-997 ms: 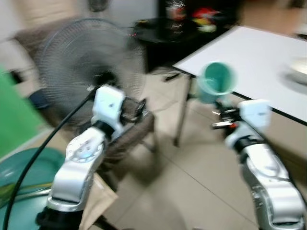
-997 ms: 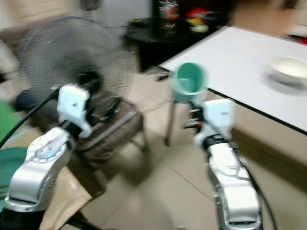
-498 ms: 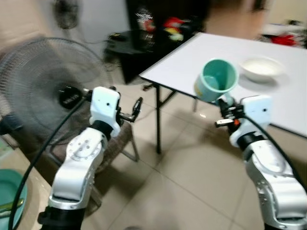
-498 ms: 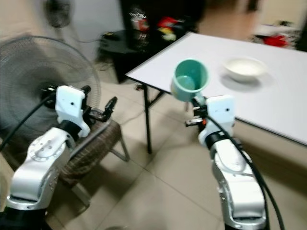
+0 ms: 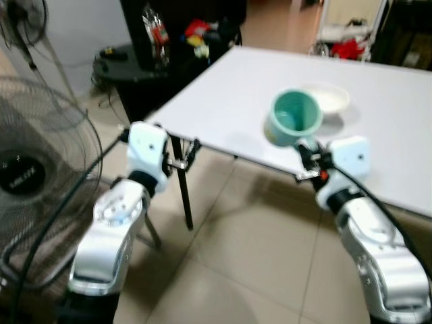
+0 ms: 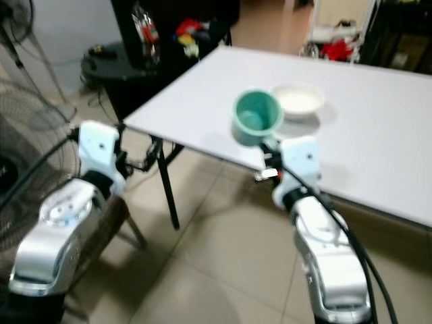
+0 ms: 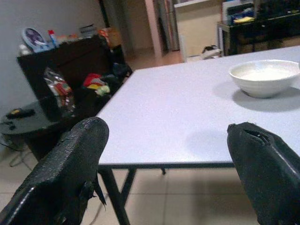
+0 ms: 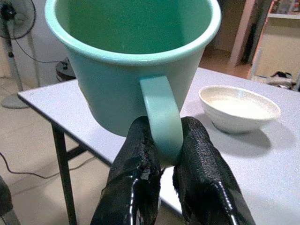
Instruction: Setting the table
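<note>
My right gripper (image 8: pixel 161 157) is shut on the handle of a teal mug (image 5: pixel 293 119), holding it upright in the air just before the near edge of a white table (image 5: pixel 223 94). The mug's handle (image 8: pixel 160 115) sits pinched between both black fingers. A white bowl (image 5: pixel 329 98) stands on the table just beyond the mug; the bowl (image 7: pixel 265 77) also shows ahead of my left gripper. My left gripper (image 7: pixel 168 159) is open and holds nothing, raised near the table's left corner (image 5: pixel 158 118).
A standing fan (image 5: pixel 27 175) is at the left. A dark cabinet with a low round black table (image 5: pixel 125 64) stands behind the table's left end. Tiled floor (image 5: pixel 229 256) lies under the table edge, beside a black table leg (image 5: pixel 183 182).
The camera has swung right and closer to the white table, so the fan has slid to the left. The mug stays held in my right gripper; the bowl now lies just behind it.
</note>
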`<state>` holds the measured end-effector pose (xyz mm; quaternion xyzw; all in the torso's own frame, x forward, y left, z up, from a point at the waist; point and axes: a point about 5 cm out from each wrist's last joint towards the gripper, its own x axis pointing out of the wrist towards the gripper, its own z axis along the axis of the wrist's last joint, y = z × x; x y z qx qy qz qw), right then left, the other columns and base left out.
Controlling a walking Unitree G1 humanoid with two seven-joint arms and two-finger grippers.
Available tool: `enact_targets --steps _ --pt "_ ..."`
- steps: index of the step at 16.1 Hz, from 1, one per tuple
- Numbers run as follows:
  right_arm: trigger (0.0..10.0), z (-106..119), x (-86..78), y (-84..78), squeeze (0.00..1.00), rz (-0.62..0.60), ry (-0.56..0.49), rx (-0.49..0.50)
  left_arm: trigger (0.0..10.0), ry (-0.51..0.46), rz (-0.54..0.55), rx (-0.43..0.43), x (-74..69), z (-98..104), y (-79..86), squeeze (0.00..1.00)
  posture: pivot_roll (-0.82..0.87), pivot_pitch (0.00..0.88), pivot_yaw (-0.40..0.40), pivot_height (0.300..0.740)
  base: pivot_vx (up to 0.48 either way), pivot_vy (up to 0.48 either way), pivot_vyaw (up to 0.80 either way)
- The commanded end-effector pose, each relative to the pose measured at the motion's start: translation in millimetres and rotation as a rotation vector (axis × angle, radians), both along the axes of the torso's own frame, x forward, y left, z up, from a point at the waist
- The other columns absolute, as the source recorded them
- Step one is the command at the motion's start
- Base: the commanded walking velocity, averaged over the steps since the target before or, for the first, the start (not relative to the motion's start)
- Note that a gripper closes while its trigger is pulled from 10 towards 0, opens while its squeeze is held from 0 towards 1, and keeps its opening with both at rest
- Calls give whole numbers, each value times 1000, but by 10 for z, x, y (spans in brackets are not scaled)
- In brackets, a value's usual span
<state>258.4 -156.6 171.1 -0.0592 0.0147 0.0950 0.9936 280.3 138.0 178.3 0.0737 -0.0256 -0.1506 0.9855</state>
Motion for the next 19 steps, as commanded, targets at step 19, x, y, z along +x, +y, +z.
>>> enact_targets --steps 19 --pt "10000 35 238 211 0 96 25 20 10000 -5 -4 58 -2 14 57 0 91 0 55 740 404 0 -126"
